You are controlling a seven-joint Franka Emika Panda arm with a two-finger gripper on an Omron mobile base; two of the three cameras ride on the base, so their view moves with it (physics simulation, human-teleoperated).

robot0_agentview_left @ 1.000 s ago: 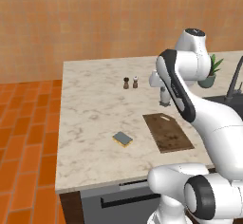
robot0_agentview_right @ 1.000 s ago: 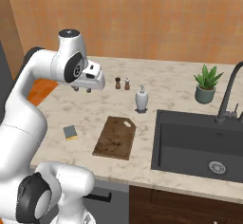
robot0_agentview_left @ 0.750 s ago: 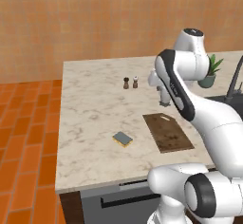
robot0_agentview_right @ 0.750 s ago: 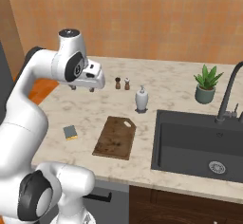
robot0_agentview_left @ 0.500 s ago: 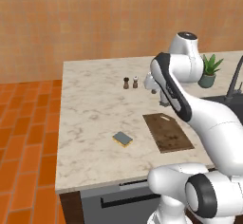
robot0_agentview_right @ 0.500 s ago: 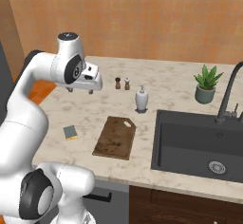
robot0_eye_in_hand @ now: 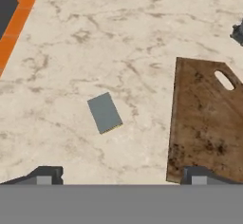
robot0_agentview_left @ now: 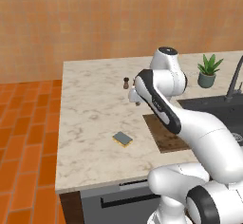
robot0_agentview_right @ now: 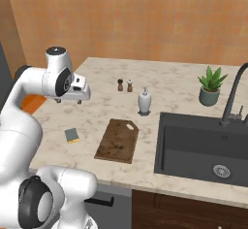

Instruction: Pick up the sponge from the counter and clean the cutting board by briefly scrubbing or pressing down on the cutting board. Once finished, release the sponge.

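The sponge [robot0_eye_in_hand: 105,112] is seen lying flat on the table [robot0_eye_in_hand: 118,23], grey-blue side up, a little way off from the cutting board [robot0_eye_in_hand: 205,118] on its long left edge as the hand view shows it, with bare stone between the two. From the gripper [robot0_eye_in_hand: 121,175], held high above the table, the sponge lies below and slightly ahead, a touch toward the finger that is farther from the board. The long axis of the sponge is turned at a slant to the board's long edge, so it is judged that the hand must be rolled somewhat before the descent if the fingers are to close across the short sides. The gripper is spread wide, with one fingertip over bare table and the other over the near corner of the board, and nothing is held between them. In the right base view the sponge [robot0_agentview_right: 71,135] is found to the left of the board [robot0_agentview_right: 117,140], beneath the raised gripper [robot0_agentview_right: 69,100]. The sponge is judged not yet picked up
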